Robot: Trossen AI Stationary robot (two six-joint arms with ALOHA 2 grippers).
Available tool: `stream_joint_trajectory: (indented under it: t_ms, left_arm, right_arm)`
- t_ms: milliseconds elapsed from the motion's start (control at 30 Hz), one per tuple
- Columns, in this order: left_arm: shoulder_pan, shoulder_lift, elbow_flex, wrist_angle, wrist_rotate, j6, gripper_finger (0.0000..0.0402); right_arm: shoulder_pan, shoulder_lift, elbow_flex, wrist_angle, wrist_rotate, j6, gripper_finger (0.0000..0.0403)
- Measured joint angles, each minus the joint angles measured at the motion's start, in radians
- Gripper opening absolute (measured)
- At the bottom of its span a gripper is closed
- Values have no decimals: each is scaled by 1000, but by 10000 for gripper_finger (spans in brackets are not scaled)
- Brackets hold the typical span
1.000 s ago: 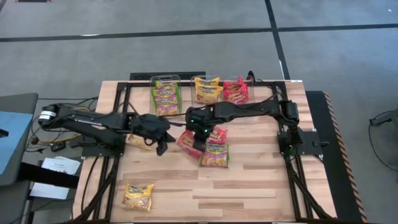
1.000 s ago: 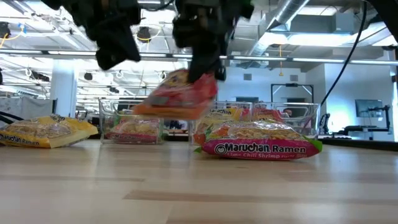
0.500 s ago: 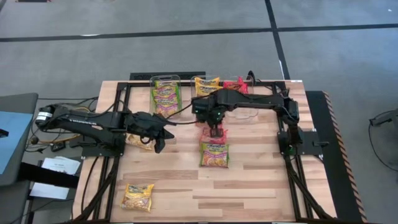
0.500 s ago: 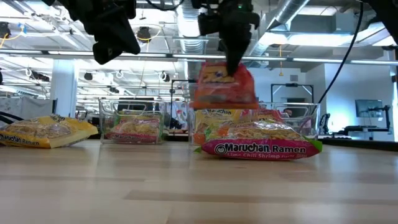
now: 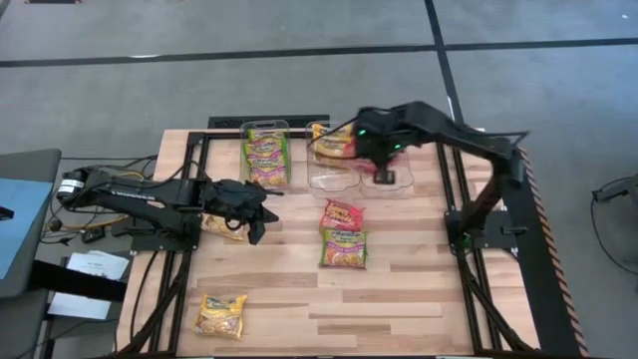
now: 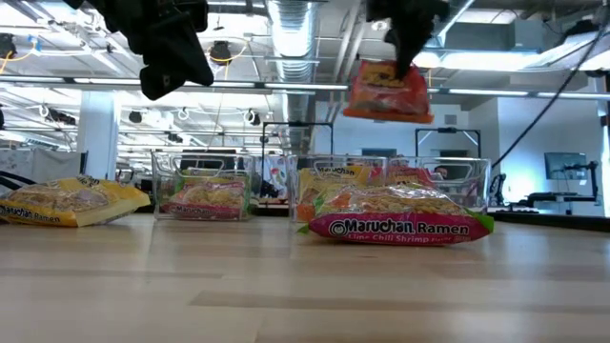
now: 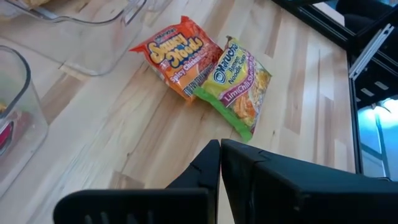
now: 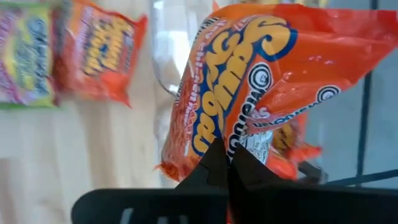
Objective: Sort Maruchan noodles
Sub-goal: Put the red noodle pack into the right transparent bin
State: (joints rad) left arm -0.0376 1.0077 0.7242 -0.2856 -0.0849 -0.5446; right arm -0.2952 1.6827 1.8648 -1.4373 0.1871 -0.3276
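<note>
My right gripper (image 5: 383,168) is shut on a red-orange noodle packet (image 6: 386,91), high above the rightmost clear bin (image 5: 391,182) at the far edge. The packet fills the right wrist view (image 8: 273,74). My left gripper (image 5: 258,213) is shut and empty, hovering left of centre above a yellow packet (image 5: 223,227). A red-orange packet (image 5: 341,213) and a green packet (image 5: 343,247) lie flat mid-table, and both show in the left wrist view (image 7: 177,55) (image 7: 239,87). Another yellow packet (image 5: 220,314) lies near the front left. My right gripper pinches the red-orange packet between its two fingers at one edge (image 8: 235,142). The fingers come from above, pointing down. The packet hangs below them, lifted clear of the table and of the bins (image 6: 386,105).
Three clear bins stand in a row at the far edge: the left one (image 5: 265,152) holds green packets, the middle one (image 5: 333,146) yellow packets, the right one red. Bare wood lies at the front and right of the table (image 5: 429,299).
My right gripper has carried the red-orange packet up and toward the table's far edge and right, from over the mid-table packets to above the rightmost bin. The packet has gone from tilted to hanging below the fingers. The red-orange packet on the table has come into view.
</note>
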Motion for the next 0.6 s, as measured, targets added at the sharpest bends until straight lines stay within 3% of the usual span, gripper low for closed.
stream_joint_trajectory:
  t_ms: [333, 600]
  left_arm:
    - [0, 0, 0, -17, -1, -1, 0]
    - [0, 0, 0, -23, -5, 2, 0]
  right_arm:
    - [-160, -309, -500, 305, 35, -296, 4]
    - [-220, -296, -655, 375, 43, -389, 4]
